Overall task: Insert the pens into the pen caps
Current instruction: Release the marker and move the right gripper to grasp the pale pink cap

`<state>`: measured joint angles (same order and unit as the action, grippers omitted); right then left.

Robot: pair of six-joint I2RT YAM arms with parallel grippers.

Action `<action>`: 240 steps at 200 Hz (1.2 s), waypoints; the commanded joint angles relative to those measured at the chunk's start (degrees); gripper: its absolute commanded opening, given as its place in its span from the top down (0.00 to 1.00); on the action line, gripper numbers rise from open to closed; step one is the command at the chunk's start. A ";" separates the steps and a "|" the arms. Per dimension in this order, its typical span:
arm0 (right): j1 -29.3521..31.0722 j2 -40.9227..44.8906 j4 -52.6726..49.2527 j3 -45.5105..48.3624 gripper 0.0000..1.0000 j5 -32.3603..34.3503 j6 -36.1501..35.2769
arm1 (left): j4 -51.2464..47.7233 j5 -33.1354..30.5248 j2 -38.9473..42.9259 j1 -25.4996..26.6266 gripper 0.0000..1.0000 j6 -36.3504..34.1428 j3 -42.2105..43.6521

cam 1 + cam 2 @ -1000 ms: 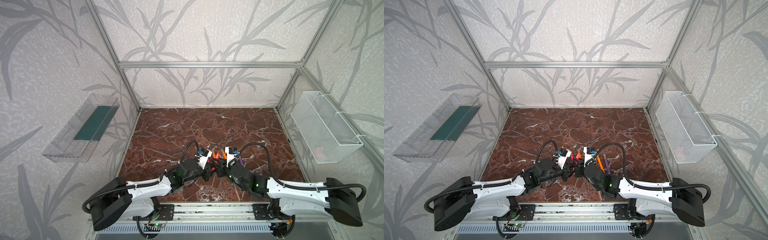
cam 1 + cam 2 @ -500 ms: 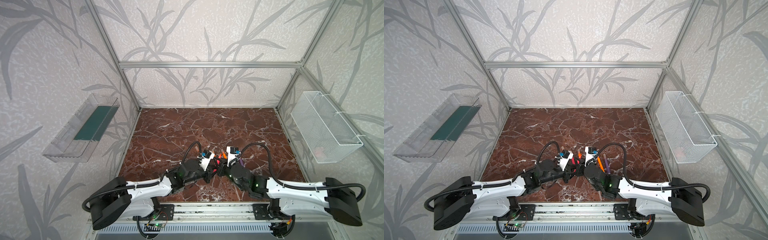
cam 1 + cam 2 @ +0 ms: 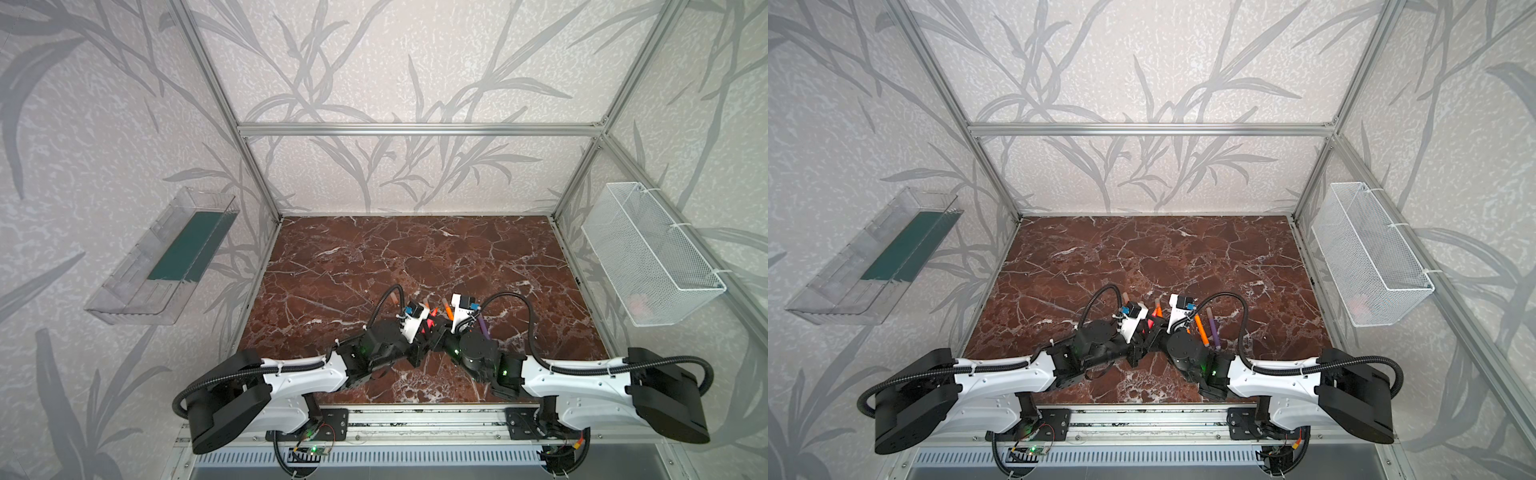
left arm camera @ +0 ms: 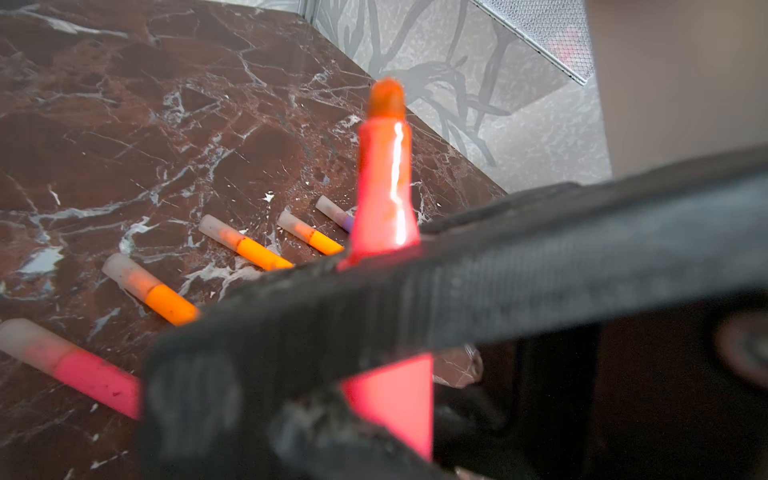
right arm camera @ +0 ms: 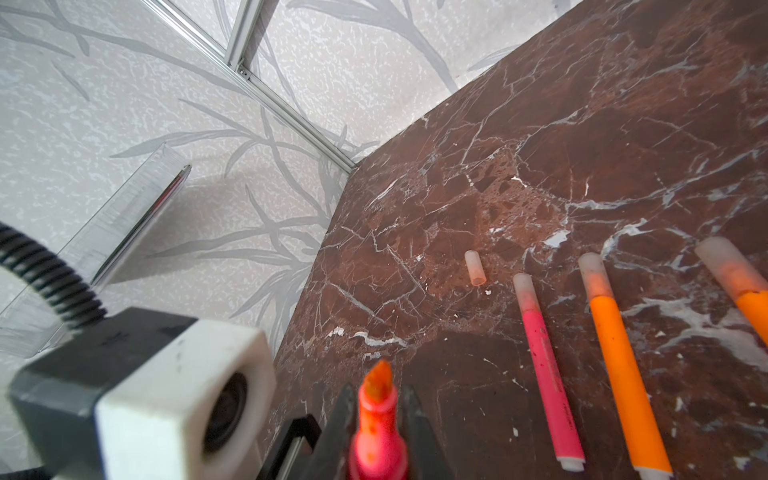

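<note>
The right end effector had just pinched in from a looser gape. Its two dark fingers now sat narrow against the neck of the uncapped pen, the red-pink one with its bare, orange-stained tip pointing up. The left end effector had been clamped tight on that same pen all the while and had nudged a little closer to its partner. Both arms met over the near middle of the surface, with the pen raised off it between them. To me that looked like a handover or a re-grip: with two holds on the barrel, one arm could let go and fetch the cap. That loose cap lay on its side with its open mouth showing, near the cap end of the row of pens but not touching them. Five looked finished, as far as I could judge: a capped red-pink pen, three orange pens and a purple pen, lying side by side on the surface. So this seemed the last pairing left. I could read no writing anywhere. Faint dark print ran along the capped red-pink barrel, too small to make out, and the white camera housing on the left wrist showed no legible mark.
</note>
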<state>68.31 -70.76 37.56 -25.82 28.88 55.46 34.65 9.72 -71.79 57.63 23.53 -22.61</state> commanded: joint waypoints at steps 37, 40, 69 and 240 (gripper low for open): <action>0.70 -0.33 -1.28 -0.84 0.83 2.30 -0.55 | -0.66 -6.10 5.50 0.12 1.00 0.28 1.16; 0.78 -0.15 -1.91 -1.14 0.79 2.62 -0.81 | -1.25 -6.58 5.85 0.07 1.00 0.29 1.13; 0.65 0.96 -9.64 -4.36 0.59 6.09 -3.49 | -10.64 -10.88 11.55 -2.46 1.00 2.21 1.55; -13.33 -50.57 -59.59 -64.89 0.53 -10.92 -23.96 | -27.96 -5.27 26.74 -31.46 1.00 13.21 8.90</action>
<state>56.60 -115.42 -9.21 -83.26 23.11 34.72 7.51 5.15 -46.13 26.44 36.05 -14.37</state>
